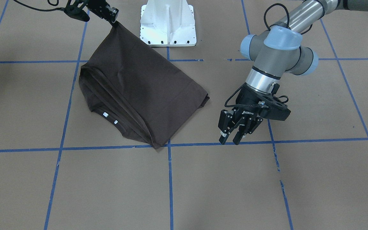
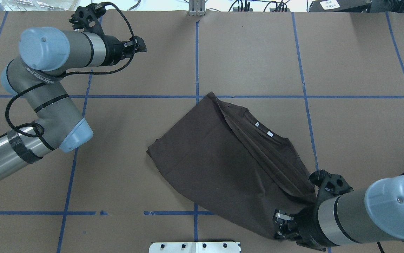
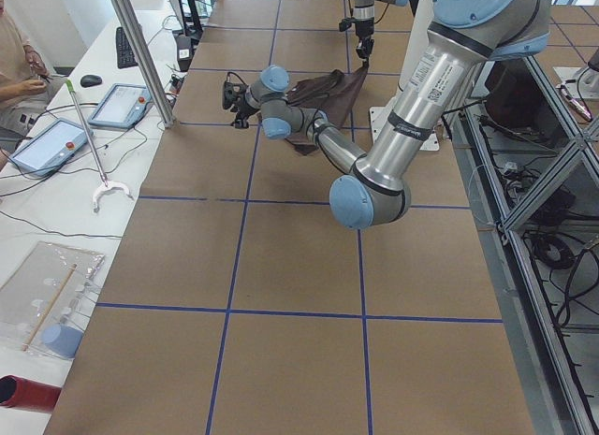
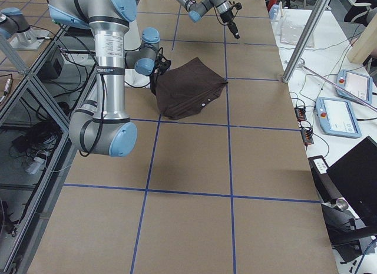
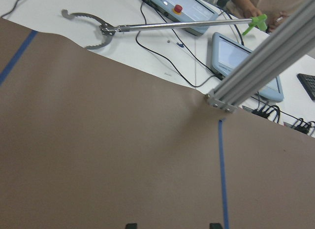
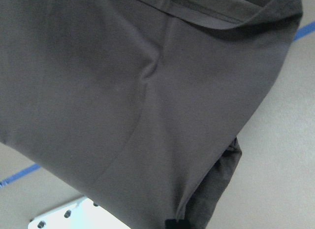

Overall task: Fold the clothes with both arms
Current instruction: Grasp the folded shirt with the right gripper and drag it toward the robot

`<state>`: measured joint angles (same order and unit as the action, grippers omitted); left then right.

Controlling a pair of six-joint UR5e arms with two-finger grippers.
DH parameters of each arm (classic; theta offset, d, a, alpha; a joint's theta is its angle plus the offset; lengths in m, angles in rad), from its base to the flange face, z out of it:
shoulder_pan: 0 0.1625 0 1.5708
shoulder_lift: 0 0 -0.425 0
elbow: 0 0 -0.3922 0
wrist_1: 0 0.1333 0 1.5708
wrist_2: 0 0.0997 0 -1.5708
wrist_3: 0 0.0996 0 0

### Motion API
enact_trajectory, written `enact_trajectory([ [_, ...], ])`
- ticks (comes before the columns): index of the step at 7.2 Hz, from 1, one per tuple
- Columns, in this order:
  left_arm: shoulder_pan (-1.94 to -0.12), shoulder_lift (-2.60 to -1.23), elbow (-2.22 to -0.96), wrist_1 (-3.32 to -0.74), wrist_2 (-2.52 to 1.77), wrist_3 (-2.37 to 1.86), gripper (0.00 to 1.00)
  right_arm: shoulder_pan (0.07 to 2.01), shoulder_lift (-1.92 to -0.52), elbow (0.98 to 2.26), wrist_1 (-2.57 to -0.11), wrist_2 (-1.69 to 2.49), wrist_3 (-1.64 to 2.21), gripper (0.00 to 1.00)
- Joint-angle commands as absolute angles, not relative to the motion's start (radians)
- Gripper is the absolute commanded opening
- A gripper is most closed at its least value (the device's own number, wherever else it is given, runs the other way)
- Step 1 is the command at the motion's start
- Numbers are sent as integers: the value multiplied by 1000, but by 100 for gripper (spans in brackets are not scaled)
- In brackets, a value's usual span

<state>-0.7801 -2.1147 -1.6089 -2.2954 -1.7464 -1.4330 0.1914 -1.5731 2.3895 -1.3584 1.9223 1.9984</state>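
**Fold partly made: one corner of the T-shirt is held up and the work is unfinished.**

The T-shirt lies doubled over, running from table centre toward 4 o'clock in the overhead view. Its collar and white tags are exposed along the upper edge. The right gripper is clamped on the corner at the garment's 5 o'clock, and the cloth hangs taut from it. The left gripper is at the table's 10 o'clock, well apart from the T-shirt, with its jaws parted and empty. In my judgement the raised flap has yet to be laid down, and further folds remain. The table is covered in brown paper gridded with blue tape, with a white base at the robot's edge. Beyond it stand a metal post, a grabber tool, control tablets and a seated person.
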Motion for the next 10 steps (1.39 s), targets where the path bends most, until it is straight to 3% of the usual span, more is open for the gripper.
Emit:
enact_trajectory([
  [1, -715, -2033, -1751, -2270, -1815, -1527, 67, 181, -1575, 2399, -1364, 1951, 2016, 100],
  [3, -559, -1913, -1885, -2200, -1752, -1662, 67, 337, -1563, 2398, -1364, 1945, 2014, 100],
  [5, -424, -1922, -1864, -2067, -1599, -1680, 65, 478, -1539, 2366, -1364, 1940, 2002, 100],
  [8, -380, -1930, -1821, -2057, -1597, -1681, 62, 500, -1488, 2303, -1362, 1937, 2000, 100],
  [10, -368, -1931, -1816, -2057, -1598, -1712, 53, 503, -1476, 2289, -1362, 1928, 2000, 100],
])
